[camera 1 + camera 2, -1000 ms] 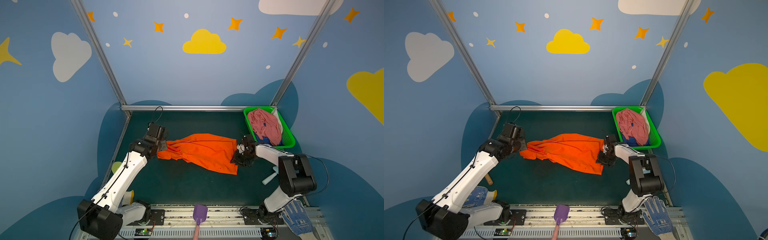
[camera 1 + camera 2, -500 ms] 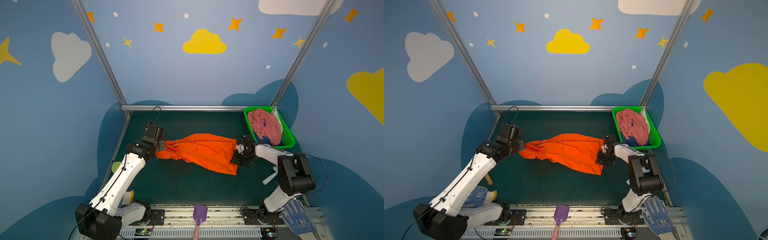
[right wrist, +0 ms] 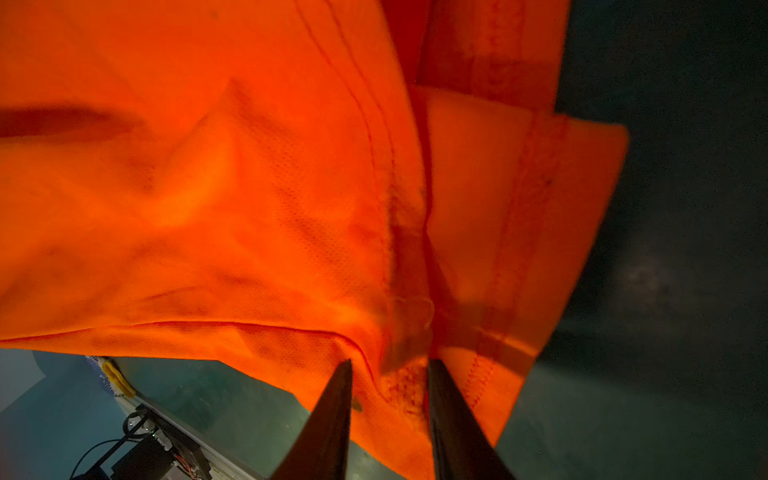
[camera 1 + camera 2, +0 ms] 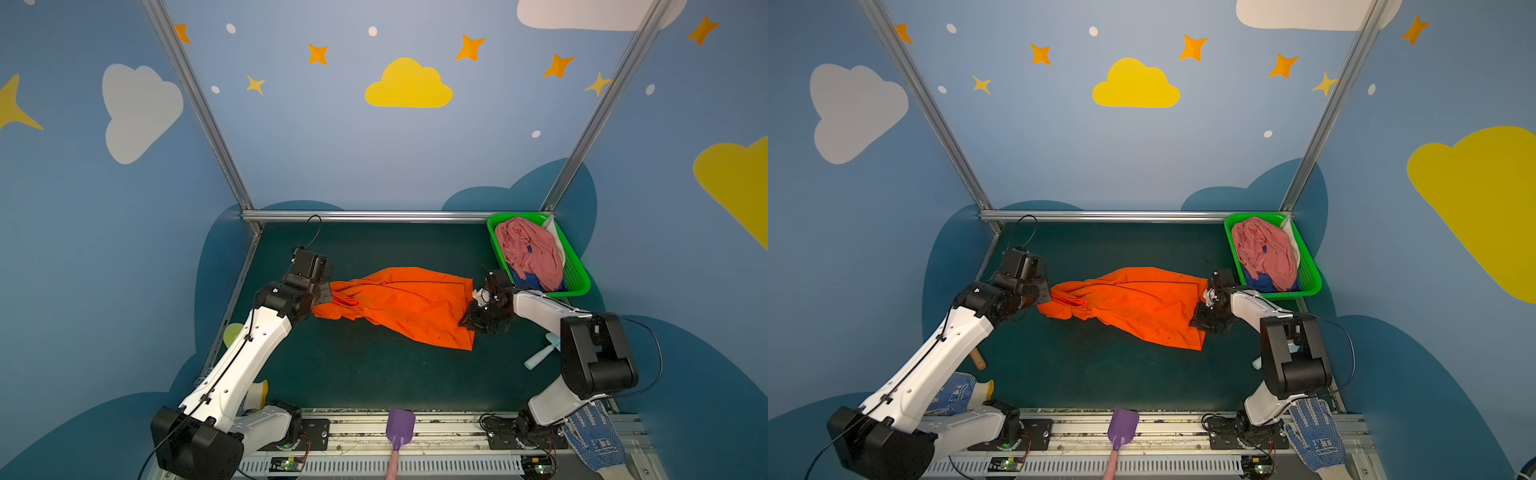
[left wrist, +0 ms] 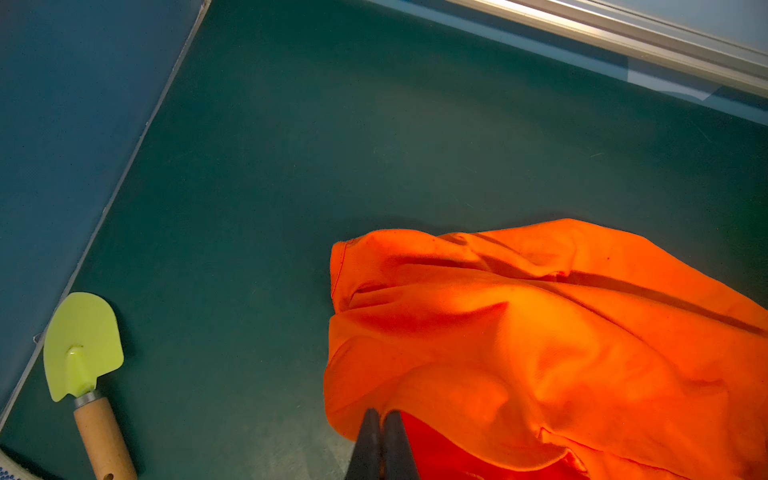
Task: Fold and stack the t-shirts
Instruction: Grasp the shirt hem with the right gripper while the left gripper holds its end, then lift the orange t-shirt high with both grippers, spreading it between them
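Close-up: orange shirt (image 3: 249, 187) in left claw (image 3: 389, 365)

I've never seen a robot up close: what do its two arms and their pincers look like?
The left arm and right arm have smooth white shells between chunky black joints, with thin black cables along them. Each ends in two slim, dark, tapering fingers.
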You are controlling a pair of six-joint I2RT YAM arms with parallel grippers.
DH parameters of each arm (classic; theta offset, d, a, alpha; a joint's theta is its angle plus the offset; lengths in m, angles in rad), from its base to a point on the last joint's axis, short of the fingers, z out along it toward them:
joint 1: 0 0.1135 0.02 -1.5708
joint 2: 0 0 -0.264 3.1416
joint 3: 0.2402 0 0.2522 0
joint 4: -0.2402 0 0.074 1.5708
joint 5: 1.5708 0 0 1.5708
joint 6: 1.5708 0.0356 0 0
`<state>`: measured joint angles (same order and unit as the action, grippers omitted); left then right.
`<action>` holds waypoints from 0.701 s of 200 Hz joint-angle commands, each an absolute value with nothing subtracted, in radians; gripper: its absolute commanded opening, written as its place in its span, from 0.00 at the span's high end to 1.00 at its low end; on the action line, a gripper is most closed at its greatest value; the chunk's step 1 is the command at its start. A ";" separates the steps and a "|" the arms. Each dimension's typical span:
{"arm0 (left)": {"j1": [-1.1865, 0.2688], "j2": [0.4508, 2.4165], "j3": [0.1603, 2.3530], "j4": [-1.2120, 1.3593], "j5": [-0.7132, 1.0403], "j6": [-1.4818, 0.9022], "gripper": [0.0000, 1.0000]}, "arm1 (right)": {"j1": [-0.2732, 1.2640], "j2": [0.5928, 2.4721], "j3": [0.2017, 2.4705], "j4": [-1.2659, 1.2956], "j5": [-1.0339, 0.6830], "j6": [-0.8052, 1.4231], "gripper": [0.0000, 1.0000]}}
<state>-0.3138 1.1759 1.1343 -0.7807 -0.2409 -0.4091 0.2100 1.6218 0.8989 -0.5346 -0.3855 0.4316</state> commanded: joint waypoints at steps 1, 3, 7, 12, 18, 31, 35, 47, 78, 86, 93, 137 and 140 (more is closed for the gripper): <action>-0.307 1.152 1.126 -0.772 -0.245 -0.419 0.95 | 0.207 1.625 0.888 -0.554 -0.390 0.431 0.72; -0.307 1.154 1.125 -0.772 -0.245 -0.420 0.95 | 0.207 1.625 0.888 -0.553 -0.390 0.431 0.73; -0.307 1.150 1.125 -0.772 -0.245 -0.420 0.95 | 0.206 1.623 0.887 -0.554 -0.390 0.432 0.74; -0.307 1.150 1.124 -0.772 -0.245 -0.420 0.95 | 0.206 1.621 0.886 -0.555 -0.390 0.431 0.77; -0.307 1.149 1.124 -0.771 -0.245 -0.420 0.95 | 0.206 1.618 0.885 -0.554 -0.391 0.432 0.82; -0.306 1.148 1.123 -0.772 -0.244 -0.420 0.95 | 0.207 1.613 0.884 -0.558 -0.392 0.431 0.92; -0.305 1.150 1.123 -0.772 -0.245 -0.420 0.95 | 0.207 1.611 0.884 -0.559 -0.393 0.432 0.94; -0.305 1.148 1.123 -0.772 -0.245 -0.419 0.95 | 0.207 1.604 0.886 -0.564 -0.394 0.431 1.00; -0.304 1.143 1.135 -0.764 -0.245 -0.411 0.95 | 0.205 1.559 0.919 -0.610 -0.388 0.419 1.00; -0.302 1.141 1.145 -0.762 -0.247 -0.400 0.95 | 0.205 1.536 0.935 -0.627 -0.386 0.413 1.00; -0.301 1.144 1.159 -0.762 -0.248 -0.391 0.95 | 0.205 1.512 0.955 -0.647 -0.383 0.406 1.00; -0.256 1.154 1.288 -0.741 -0.233 -0.307 0.95 | 0.193 1.341 1.135 -0.769 -0.316 0.355 1.00; -0.251 1.155 1.299 -0.738 -0.229 -0.302 0.95 | 0.190 1.330 1.148 -0.774 -0.310 0.352 1.00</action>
